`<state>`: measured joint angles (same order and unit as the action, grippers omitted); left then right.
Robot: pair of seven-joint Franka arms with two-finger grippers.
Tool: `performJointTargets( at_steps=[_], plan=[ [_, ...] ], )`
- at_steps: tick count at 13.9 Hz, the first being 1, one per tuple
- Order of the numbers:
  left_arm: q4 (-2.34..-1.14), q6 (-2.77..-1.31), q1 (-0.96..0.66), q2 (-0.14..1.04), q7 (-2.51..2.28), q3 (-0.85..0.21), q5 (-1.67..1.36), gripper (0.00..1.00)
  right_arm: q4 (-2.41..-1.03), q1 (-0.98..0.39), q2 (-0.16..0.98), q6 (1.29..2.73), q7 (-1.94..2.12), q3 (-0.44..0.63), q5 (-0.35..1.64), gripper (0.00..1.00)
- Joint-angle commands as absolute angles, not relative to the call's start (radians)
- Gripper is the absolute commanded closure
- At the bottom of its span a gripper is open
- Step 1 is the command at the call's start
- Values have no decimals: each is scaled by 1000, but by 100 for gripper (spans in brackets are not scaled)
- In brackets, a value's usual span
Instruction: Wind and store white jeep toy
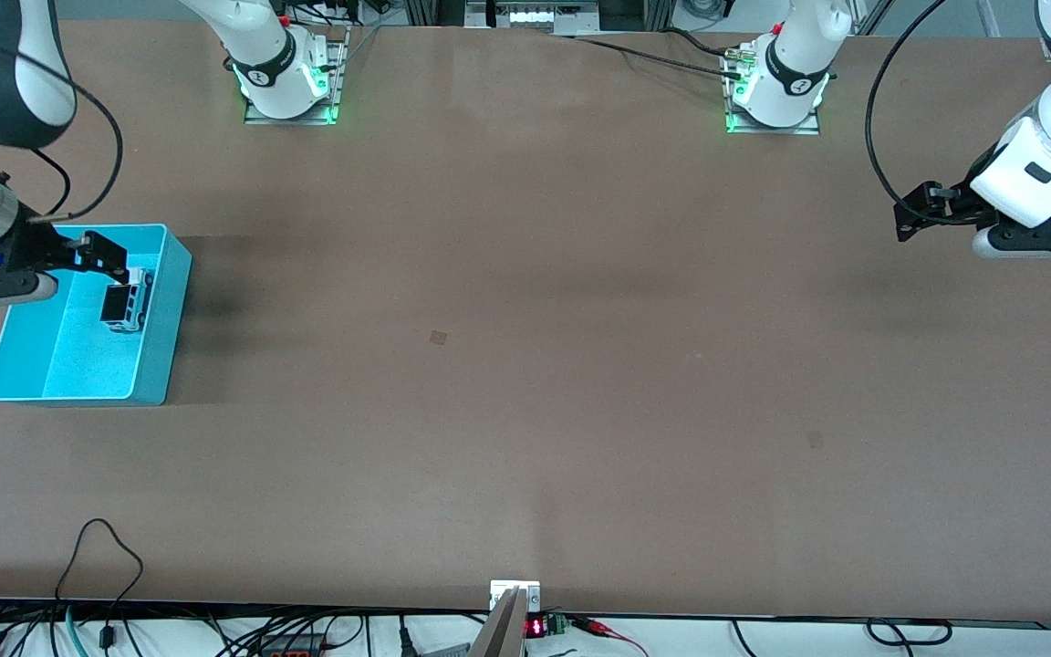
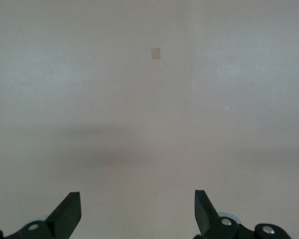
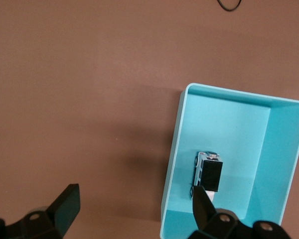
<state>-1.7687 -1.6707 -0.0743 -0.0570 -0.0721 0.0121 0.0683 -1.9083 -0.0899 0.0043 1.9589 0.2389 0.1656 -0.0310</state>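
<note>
**Jeep in the bin, storing nearly done**

The brown tabletop (image 1: 525, 365) fills nearly the whole front view and lies bare through the middle and lower frame, so I have open room everywhere except at the left edge of the frame. There the turquoise bin (image 1: 156, 351) sits, its upper corner close to my right arm. My left pincer (image 1: 918, 219) waits at the right edge of the frame, jaws spread over bare tabletop, well apart from the bin.

My right pincer (image 1: 106, 255) hangs over the bin's upper part with its jaws apart and nothing between them. The white jeep toy (image 1: 127, 301) rests on the bin floor, just beside the wall toward the frame's centre. I judge the storing done; whether it was wound I cannot tell. What remains is lifting clear, minding the bin's rim.
</note>
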Motion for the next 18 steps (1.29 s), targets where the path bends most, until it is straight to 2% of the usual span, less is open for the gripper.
performJointTargets(
  at_steps=[1, 3, 7, 10, 18],
  plan=[
    [-1752, -1663, -66, -49, -66, 11, 57, 0, -1907, -14, -63, 1911, 204, 69, -41, 0],
    [-1752, -1661, -54, -49, -66, 11, 58, 0, -1899, -11, -89, 1908, 112, 42, -38, 0],
    [-1752, -1661, -55, -49, -64, 11, 58, 0, -1777, -11, -92, 1752, -61, -29, -25, 0],
    [-1752, -1661, -54, -49, -64, 11, 58, 0, -1720, 5, -91, 1680, -23, -21, 66, 0],
    [-1752, -1657, -55, -49, -71, 9, 58, 0, -1654, -8, -74, 1631, 11, -29, 15, 0]
  ],
)
